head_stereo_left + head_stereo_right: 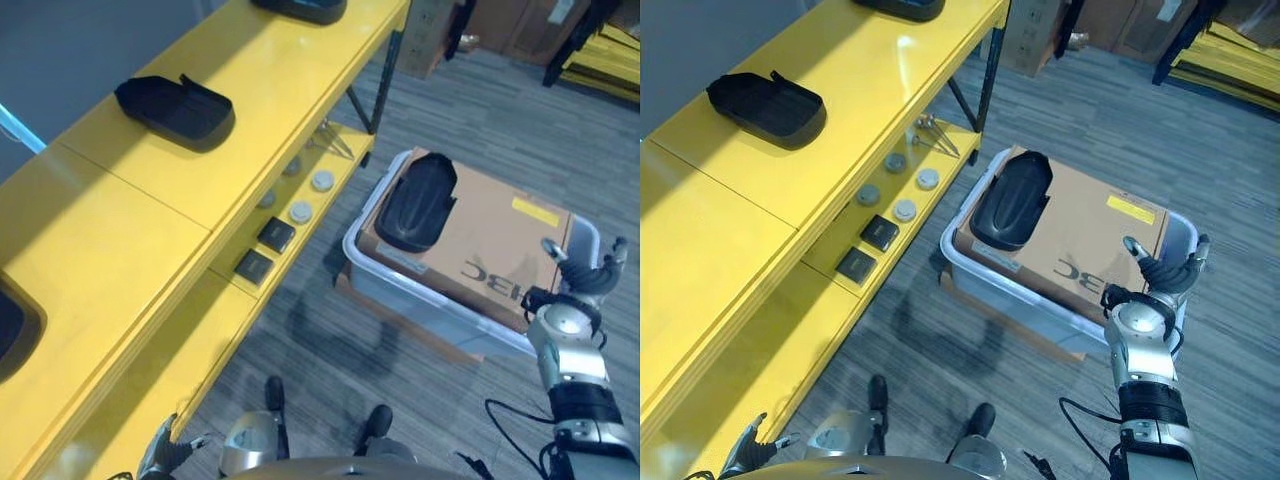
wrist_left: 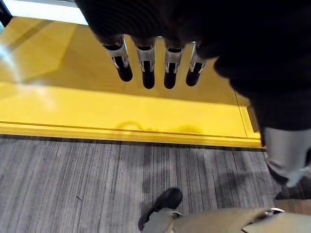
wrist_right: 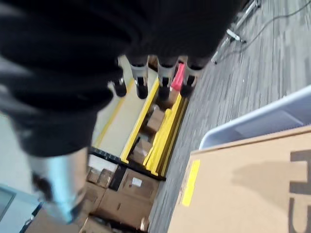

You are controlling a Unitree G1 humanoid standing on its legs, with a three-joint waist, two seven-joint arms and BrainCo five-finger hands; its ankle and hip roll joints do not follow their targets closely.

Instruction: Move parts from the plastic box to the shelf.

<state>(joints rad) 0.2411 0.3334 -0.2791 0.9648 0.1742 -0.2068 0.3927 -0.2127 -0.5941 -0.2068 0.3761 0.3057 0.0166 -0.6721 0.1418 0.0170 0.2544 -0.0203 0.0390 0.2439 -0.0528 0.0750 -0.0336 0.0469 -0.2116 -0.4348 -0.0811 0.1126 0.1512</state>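
While one black moulded plastic part [image 1: 416, 203] lies on the brown cardboard box sitting in the translucent plastic box [image 1: 372, 262] at centre right, another black part [image 1: 175, 108] already sits upper left on the yellow shelf [image 1: 120, 240] — presumably delivered. Right hand [image 1: 1168, 272] hovers over the box's near corner, fingers spread, empty. Left hand [image 2: 155, 63] hangs lower left, fingers straight. A third part — top edge — is cut off.

A shelf [image 1: 150, 200] is seen on the left and a plastic box [image 1: 400, 300] on the floor to its right. A cardboard box [image 1: 490, 240] is set in the plastic box, and one part [image 1: 418, 202] is laid on the cardboard box's left end. Another part [image 1: 175, 108] is set on the shelf top. Small discs [image 1: 300, 212] and two flat blocks [image 1: 265, 250] are kept on the lower shelf.
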